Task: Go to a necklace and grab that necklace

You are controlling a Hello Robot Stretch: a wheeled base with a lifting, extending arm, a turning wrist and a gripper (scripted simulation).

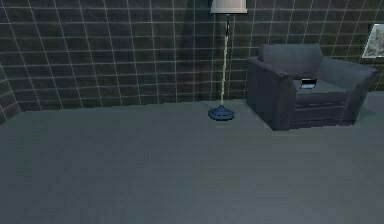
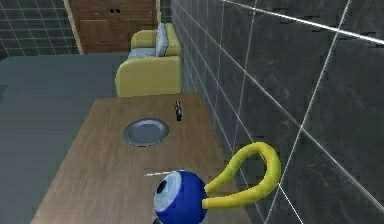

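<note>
In the forward view, a floor lamp (image 1: 224, 70) stands at 12 o'clock against a dark tiled wall (image 1: 110, 50), its round blue base on the grey floor (image 1: 150, 170). At 2 o'clock, just beside the lamp, sits 1 dark grey armchair (image 1: 305, 85) with a small pale item (image 1: 310, 84) on its seat that I cannot identify.

In the arm side view, a wooden table (image 2: 95, 175) runs from 6 o'clock up the middle, with its long edge along a grey tiled wall (image 2: 300, 80) at 3 o'clock. 1 grey plate (image 2: 147, 131) lies at the centre of the table. At 1 o'clock from the plate, near the wall edge, stands a small dark thing (image 2: 178, 108); I cannot tell whether it is the necklace. At 6 o'clock rests a blue ball (image 2: 180, 197) with a yellow loop (image 2: 255, 165) curving off toward 3 o'clock. Beyond the table at 12 o'clock is a yellow armchair (image 2: 150, 68), and behind it a wooden double door.

I cannot tell the state of my tool.
</note>
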